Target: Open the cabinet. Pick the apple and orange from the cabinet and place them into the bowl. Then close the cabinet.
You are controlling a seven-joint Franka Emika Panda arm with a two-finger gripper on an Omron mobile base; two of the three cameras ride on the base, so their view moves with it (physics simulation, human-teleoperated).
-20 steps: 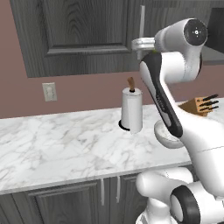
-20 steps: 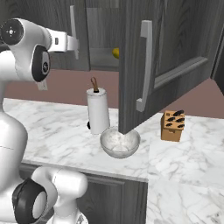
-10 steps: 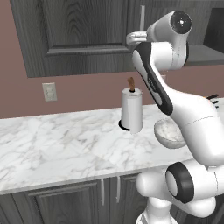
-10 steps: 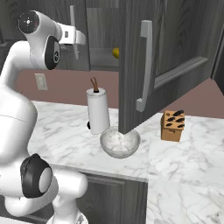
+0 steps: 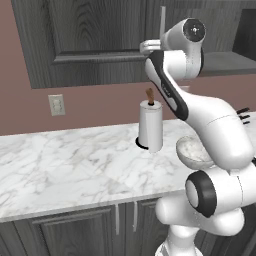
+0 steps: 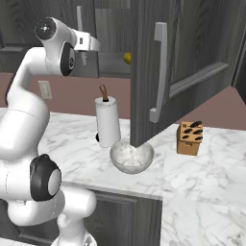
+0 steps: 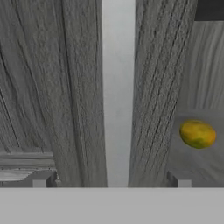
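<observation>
Fingers (image 7: 40,180) spread fully wide, holding nothing; the gripper (image 7: 111,181) is centred on the left door's vertical silver bar handle (image 7: 117,92), tips either side, not yet closed. The cabinet (image 6: 192,53) has its right door swung open; the left door appears shut. An orange-yellow fruit (image 7: 197,134) sits on the shelf just past the door edge. The bowl (image 6: 131,156) waits on the counter beside the paper-towel roll (image 6: 107,122). Judgement: advance squarely until the bar sits deep between the tips, close, then pull along the hinge arc.

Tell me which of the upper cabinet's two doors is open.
The right-hand dark grey wood-grain door, swung out above the speckled bowl; the left door remains shut.
</observation>
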